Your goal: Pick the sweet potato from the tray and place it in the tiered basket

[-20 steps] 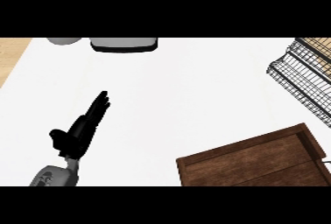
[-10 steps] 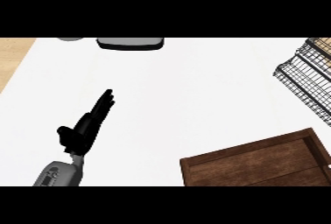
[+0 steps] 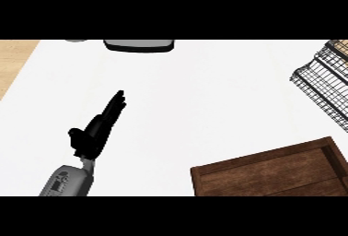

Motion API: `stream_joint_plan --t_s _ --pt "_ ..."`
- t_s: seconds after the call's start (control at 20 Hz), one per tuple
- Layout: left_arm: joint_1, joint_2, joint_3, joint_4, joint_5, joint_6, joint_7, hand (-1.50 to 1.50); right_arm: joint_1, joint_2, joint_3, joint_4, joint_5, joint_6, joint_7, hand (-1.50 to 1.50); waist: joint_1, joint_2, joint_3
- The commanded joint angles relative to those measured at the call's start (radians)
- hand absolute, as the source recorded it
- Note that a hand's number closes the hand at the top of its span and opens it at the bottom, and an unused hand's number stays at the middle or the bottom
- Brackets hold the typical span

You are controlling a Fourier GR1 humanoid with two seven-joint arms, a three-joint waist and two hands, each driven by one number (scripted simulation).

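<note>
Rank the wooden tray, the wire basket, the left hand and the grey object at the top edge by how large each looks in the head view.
1. wooden tray, cut off by the frame
2. wire basket, also cut off
3. left hand
4. grey object, partly shown, so its rank against the hand is unsure

One grey forearm (image 3: 68, 180) with small dark markings on its casing narrows to a thin wrist carrying a slim, matte black hand (image 3: 95, 131).
</note>
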Motion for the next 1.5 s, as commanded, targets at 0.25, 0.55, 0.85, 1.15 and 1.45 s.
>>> stream_joint_plan --t_s 0.25,0.55,0.85,1.15,1.45 --pt "0.021 -0.007 0.01 -0.005 -0.006 -0.029 -0.019 0.0 -0.232 0.136 0.08 0.359 0.105 -0.141 -0.151 1.5 0.001 0.002 0.001" --pt "-0.024 0.008 0.047 0.038 0.002 -0.052 -0.005 0.0 -0.312 0.151 0.004 0.52 0.057 -0.161 -0.226 1.5 -0.007 0.004 0.001" --pt "-0.027 0.028 0.08 0.008 0.027 -0.066 0.019 0.0 -0.399 0.18 -0.109 0.582 -0.058 -0.146 -0.023 1.5 -0.014 -0.002 0.0" --pt "0.06 -0.008 0.04 -0.004 -0.027 -0.045 -0.06 0.0 -0.363 0.159 -0.184 0.61 -0.131 -0.177 -0.104 -1.5 -0.019 -0.002 0.001" --pt "-0.019 -0.009 0.071 0.005 -0.006 -0.038 0.039 0.0 -0.37 0.095 -0.144 0.533 -0.053 -0.39 -0.096 -1.5 -0.038 -0.003 -0.001"
